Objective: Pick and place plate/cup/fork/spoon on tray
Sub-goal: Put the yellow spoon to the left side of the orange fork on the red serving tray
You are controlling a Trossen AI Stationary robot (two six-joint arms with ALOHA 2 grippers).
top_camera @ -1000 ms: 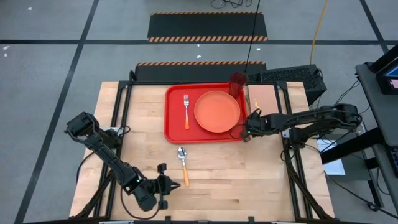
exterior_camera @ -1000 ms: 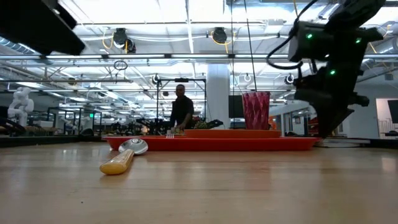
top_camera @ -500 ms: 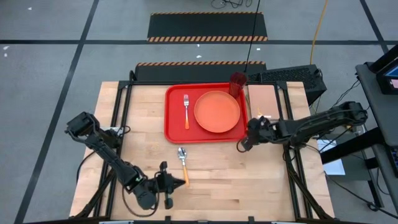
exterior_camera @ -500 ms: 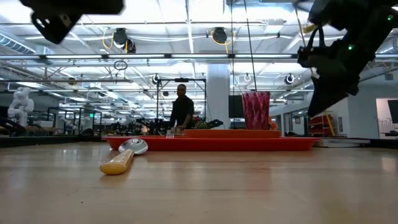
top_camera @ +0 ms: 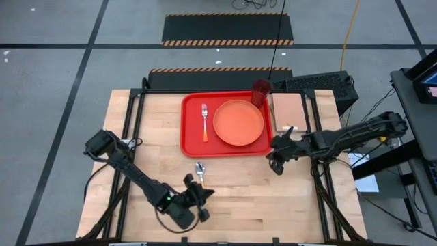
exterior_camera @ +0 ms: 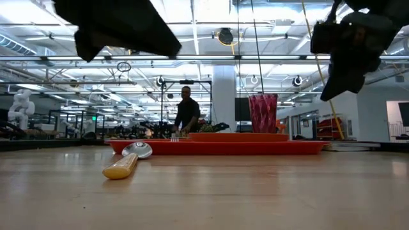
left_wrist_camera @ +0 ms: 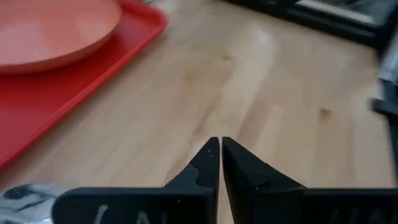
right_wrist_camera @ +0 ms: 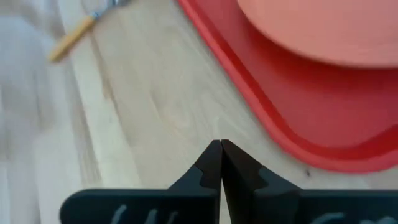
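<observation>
The spoon (top_camera: 200, 171) is shown lying on the bare worktop (top_camera: 287, 198) just in front of the tray (top_camera: 190, 130), its bowl turned toward the tray and its handle running away from it. The left pincer (top_camera: 203, 195), fingers drawn together and holding nothing, is poised over the handle end. The right pincer (top_camera: 274, 164), likewise closed and empty, is seen well apart, off the tray's right front corner.

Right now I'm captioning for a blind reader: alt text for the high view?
A red tray holds the plate, fork and cup; the spoon lies on the table, left gripper over its handle, right gripper beside the tray.
</observation>
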